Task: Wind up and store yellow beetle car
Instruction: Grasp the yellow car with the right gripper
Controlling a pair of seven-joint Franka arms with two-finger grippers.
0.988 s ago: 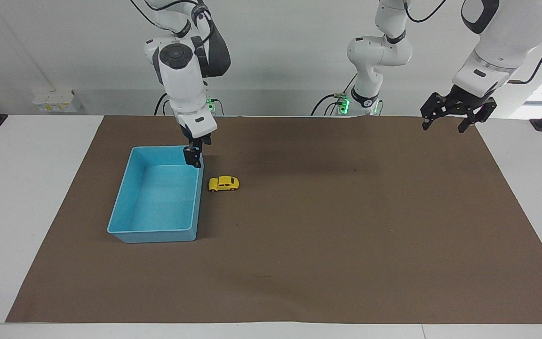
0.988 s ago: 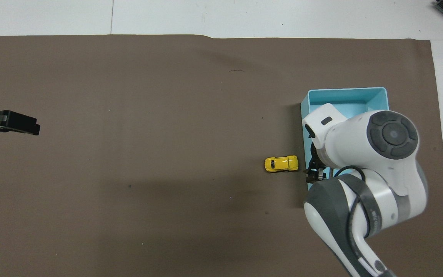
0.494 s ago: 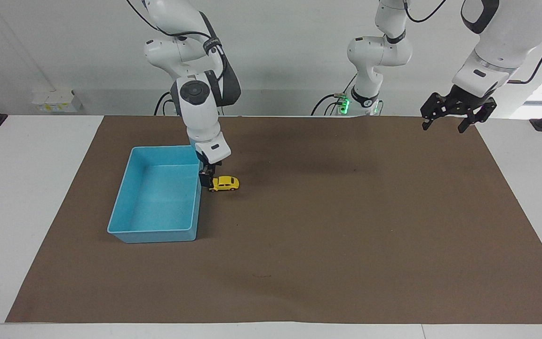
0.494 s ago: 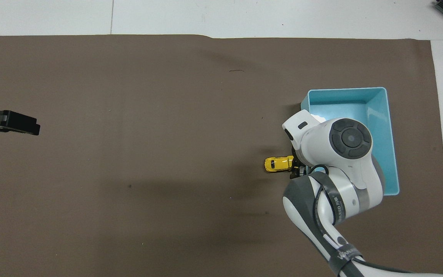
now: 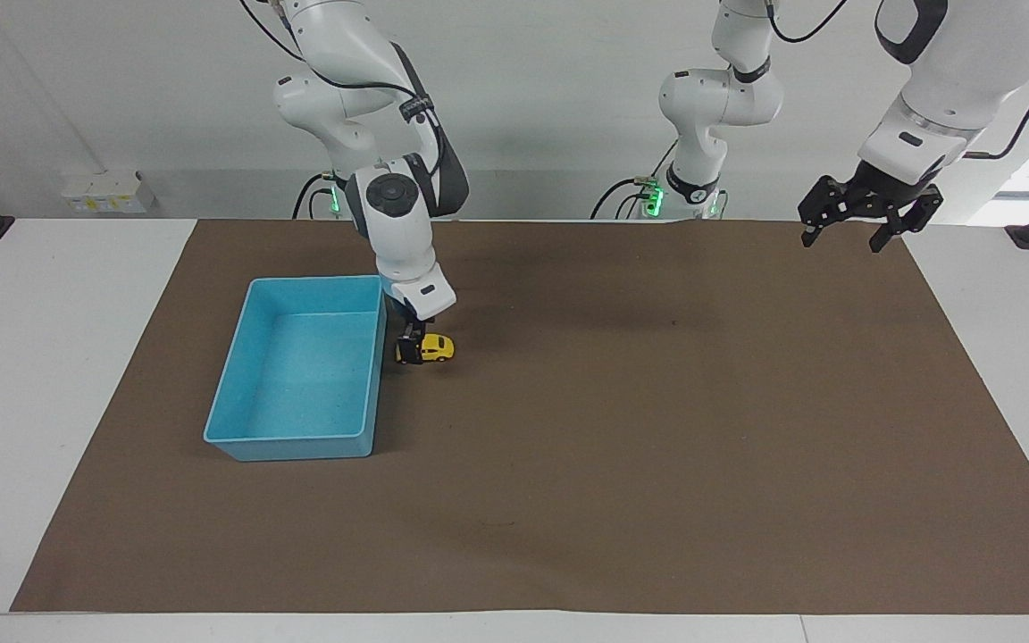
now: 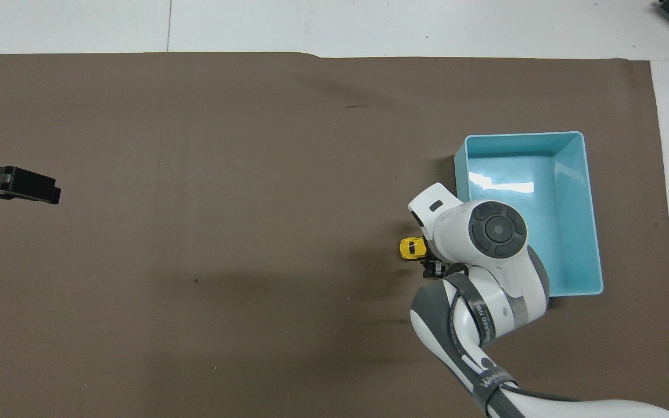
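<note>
On the right arm (image 6: pixel 485 331), lettering is unreadable.

The tray (image 5: pixel 304 371) stands just beside the car (image 5: pixel 432 348), walling off the side toward the right arm's end, and the right gripper (image 5: pixel 409 346) with its arm above crowds that same narrow gap. Toward the left arm's end the brown mat (image 5: pixel 657 429) lies bare, and the left gripper (image 5: pixel 867 219) waits over its edge, well apart.
</note>
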